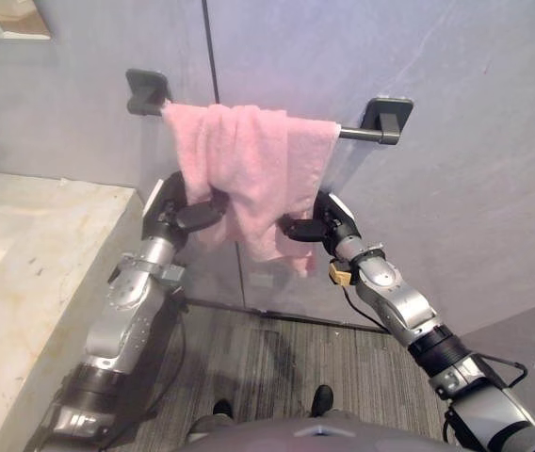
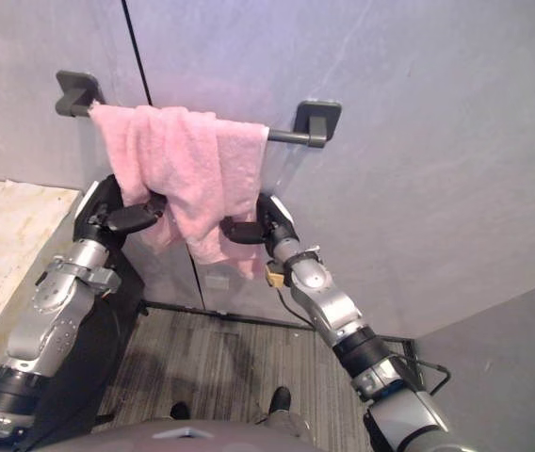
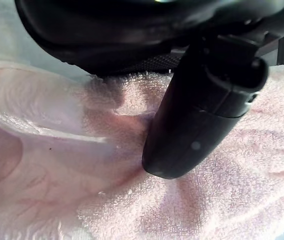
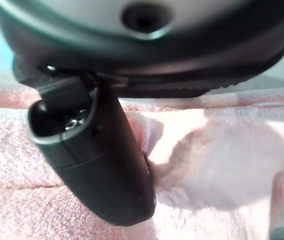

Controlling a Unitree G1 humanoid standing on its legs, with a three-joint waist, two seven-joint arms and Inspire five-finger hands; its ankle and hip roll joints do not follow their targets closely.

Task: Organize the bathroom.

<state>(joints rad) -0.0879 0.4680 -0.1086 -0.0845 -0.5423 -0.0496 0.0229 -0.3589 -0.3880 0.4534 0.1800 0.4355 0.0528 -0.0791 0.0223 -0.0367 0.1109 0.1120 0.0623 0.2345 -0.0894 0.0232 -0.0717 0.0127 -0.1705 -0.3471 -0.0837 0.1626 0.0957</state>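
Both hands were at the pink terry-cloth towel (image 1: 249, 174) where it hung bunched over the dark metal towel bar (image 1: 362, 134) on the grey wall (image 1: 456, 113). The left hand (image 1: 185, 213) had its thumb pressed into the cloth at the towel's left lower edge, pinching a fold, as the left wrist view showed the thumb sunk in the pile; the right hand (image 1: 313, 224) pinched the opposite edge in the same manner, its thumb laid against the fabric. Holding the two edges apart like this looked meant for spreading or straightening the towel along the bar, since it lay crumpled toward the left bracket (image 1: 147, 91) and left the right stretch of bar bare near the other bracket (image 1: 387, 115). The towel itself draped unevenly, one tail hanging lower than the rest between the hands. To the left stood a pale stone countertop (image 1: 41, 273), mottled and worn, and below was grey wood-grain flooring (image 1: 277, 367) meeting the wall panels.
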